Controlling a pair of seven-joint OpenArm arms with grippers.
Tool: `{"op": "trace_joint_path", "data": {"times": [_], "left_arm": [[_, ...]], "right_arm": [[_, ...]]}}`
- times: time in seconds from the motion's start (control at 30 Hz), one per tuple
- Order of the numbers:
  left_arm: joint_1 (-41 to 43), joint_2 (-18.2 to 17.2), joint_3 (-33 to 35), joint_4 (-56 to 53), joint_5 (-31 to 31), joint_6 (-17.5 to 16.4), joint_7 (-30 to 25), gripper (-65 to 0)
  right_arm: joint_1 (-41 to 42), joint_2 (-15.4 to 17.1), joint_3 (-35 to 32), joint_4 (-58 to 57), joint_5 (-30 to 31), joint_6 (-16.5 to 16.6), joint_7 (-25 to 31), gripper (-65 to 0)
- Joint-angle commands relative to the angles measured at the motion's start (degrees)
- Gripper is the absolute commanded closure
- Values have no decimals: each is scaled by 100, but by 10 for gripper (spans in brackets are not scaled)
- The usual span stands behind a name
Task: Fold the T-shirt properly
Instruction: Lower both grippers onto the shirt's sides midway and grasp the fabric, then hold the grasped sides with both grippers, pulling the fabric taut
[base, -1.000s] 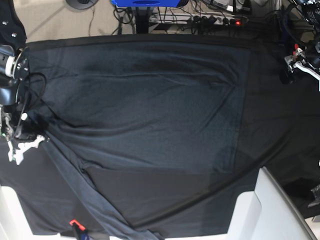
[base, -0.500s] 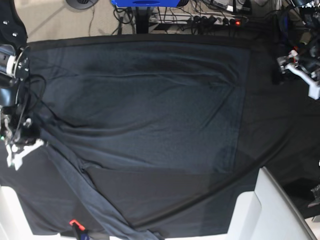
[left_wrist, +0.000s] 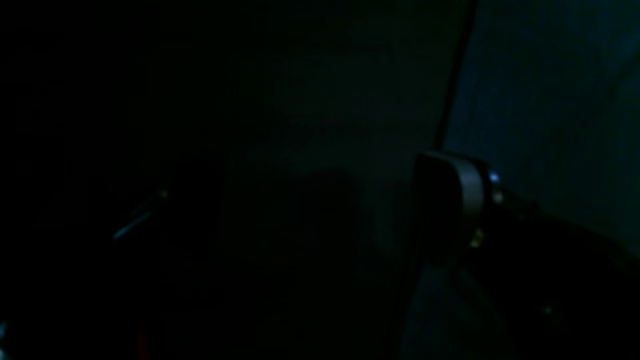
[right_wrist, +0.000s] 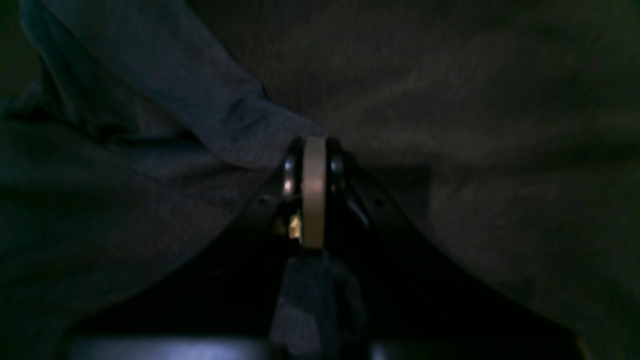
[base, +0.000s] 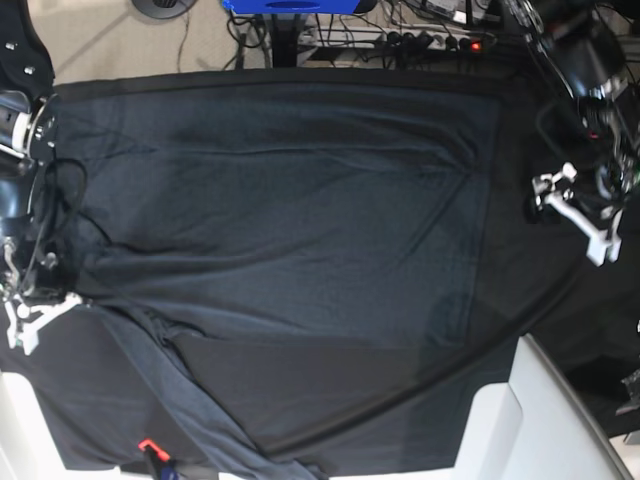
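The dark grey T-shirt (base: 300, 220) lies spread flat, and one long sleeve (base: 190, 400) trails toward the front edge. At the shirt's left edge my right gripper (base: 30, 318) is shut on its cloth. The right wrist view shows the jaws of that gripper (right_wrist: 314, 150) pressed together on a bluish fold of the T-shirt (right_wrist: 150, 125). My left gripper (base: 572, 212) hangs open over the tablecloth, just right of the shirt's right edge. The left wrist view is very dark: one finger (left_wrist: 450, 200) shows, and lighter cloth (left_wrist: 550, 90) lies beyond it.
A black tablecloth (base: 560, 330) covers the table under the shirt. White blocks (base: 540, 420) stand at the front right corner and a small red-orange object (base: 147, 445) sits at the front left. Cables and a power strip (base: 430, 40) lie on the floor behind.
My right gripper slid toward the front edge and shut on the shirt's left edge. My left arm came in from the far right, down toward the shirt's right edge, still open.
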Motion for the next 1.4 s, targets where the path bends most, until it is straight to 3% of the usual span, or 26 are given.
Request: {"op": "trace_joint_path", "data": {"times": [0.0, 0.1, 0.4, 0.63, 1.0, 1.27, 1.37], "left_arm": [[-246, -89, 262, -132, -93, -24, -98, -561], [-773, -89, 754, -897, -120, -24, -229, -561], [-2039, -54, 1229, -3596, -84, -15, -1311, -561], [-2013, 104, 1484, -3780, -128, -15, -1495, -545], [-2013, 148, 1431, -3780, -93, -15, -1495, -2], [-1925, -89, 1431, -3763, -102, -15, -1408, 0], [-1661, -63, 1431, -3174, -120, -15, -1153, 0]], "right_arm": [[160, 85, 3, 108, 34, 26, 91, 0], [160, 85, 3, 108, 34, 26, 100, 0], [160, 85, 3, 108, 34, 35, 100, 0], [168, 103, 3, 108, 34, 35, 108, 0], [168, 120, 3, 204, 34, 35, 108, 0], [98, 120, 3, 310, 34, 35, 108, 0], [89, 120, 3, 310, 34, 35, 108, 0]]}}
